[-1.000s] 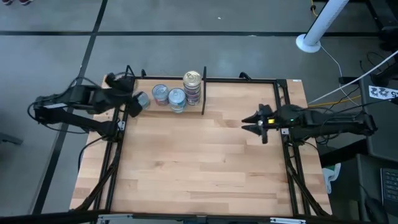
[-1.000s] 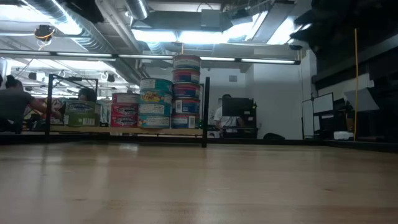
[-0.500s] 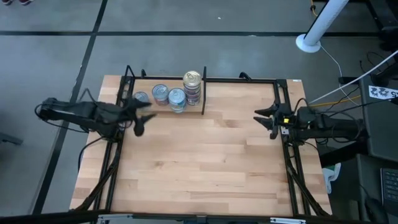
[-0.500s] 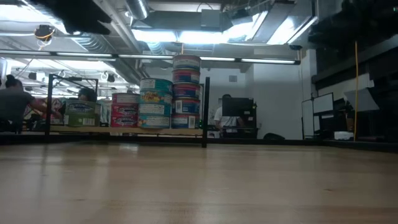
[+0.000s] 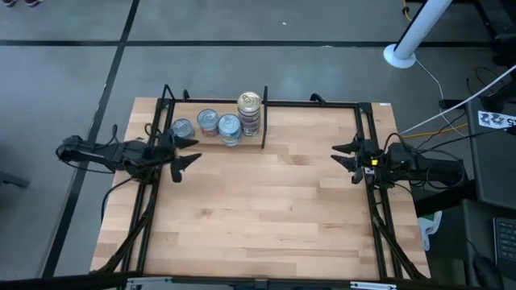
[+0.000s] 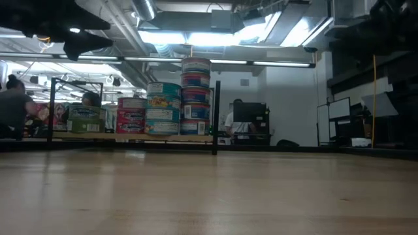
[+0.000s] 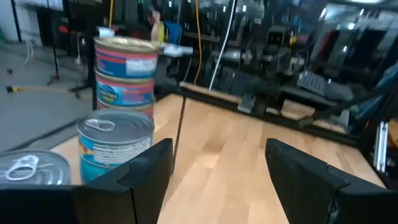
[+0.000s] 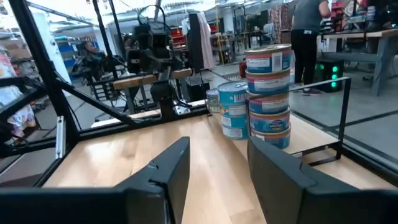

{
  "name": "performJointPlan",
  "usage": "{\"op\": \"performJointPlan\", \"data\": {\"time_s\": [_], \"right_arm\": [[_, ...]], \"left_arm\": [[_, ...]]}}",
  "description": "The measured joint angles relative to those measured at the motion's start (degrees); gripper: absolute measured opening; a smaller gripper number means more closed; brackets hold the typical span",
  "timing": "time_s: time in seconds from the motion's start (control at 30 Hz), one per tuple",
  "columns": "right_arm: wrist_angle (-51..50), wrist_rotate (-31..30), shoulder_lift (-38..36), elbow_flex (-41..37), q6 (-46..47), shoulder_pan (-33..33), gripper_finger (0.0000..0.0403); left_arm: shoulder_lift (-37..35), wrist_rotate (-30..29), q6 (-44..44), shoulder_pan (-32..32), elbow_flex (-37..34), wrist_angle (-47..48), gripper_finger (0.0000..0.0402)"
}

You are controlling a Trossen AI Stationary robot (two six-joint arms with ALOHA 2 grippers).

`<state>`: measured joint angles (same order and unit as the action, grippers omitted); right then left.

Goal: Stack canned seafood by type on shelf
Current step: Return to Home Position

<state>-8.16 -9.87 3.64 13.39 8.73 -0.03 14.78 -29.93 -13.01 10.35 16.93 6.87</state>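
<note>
Canned seafood: four stacks, tallest gold-topped, beside divider bar.

Setting: robotics lab or workshop floor, not a home. Open ceiling overhead with exposed ducts and strip lights. Bare grey concrete floor, loose cables trailing beside my bench. My shelf is a plain wooden board in a black metal frame. Beyond it are monitors, a keyboard on a cluttered desk, and a person at a far bench.
</note>
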Motion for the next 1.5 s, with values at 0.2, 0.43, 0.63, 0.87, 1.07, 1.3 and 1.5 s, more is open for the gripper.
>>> {"op": "performJointPlan", "data": {"time_s": [0.2,0.43,0.63,0.87,1.07,1.3,1.5], "right_arm": [[-5.28,3.34,-3.49,-0.02,0.18,0.0,0.0161],[-4.87,3.43,-3.55,-0.01,-1.14,0.02,0.0161],[6.16,3.23,-3.5,-6.58,-2.01,0.0,0.0161],[12.24,2.97,-3.12,-12.66,-0.22,0.02,0.0161],[10.47,3.91,-2.94,-12.72,-0.65,0.02,0.0161],[10.25,4.52,-2.69,-12.8,-3.17,0.02,0.0161],[10.62,4.53,-2.69,-12.82,-3.15,0.02,0.0161]], "left_arm": [[-11.98,-1.29,2.5,0.0,-5.6,0.12,0.0253],[-14.14,-3.22,1.09,-1.14,-13.06,-4.57,0.0253],[-13.23,-2.02,3.52,-4.11,-16.5,-11.28,0.0254],[-13.26,0.38,6.83,-6.64,-16.46,-10.84,0.0254],[-12.82,1.38,12.82,-7.87,-16.43,-10.73,0.0254],[-11.76,1.22,13.78,-10.59,-16.43,-10.64,0.0254],[-10.19,1.22,14.4,-10.86,-16.41,-10.64,0.0254]]}}
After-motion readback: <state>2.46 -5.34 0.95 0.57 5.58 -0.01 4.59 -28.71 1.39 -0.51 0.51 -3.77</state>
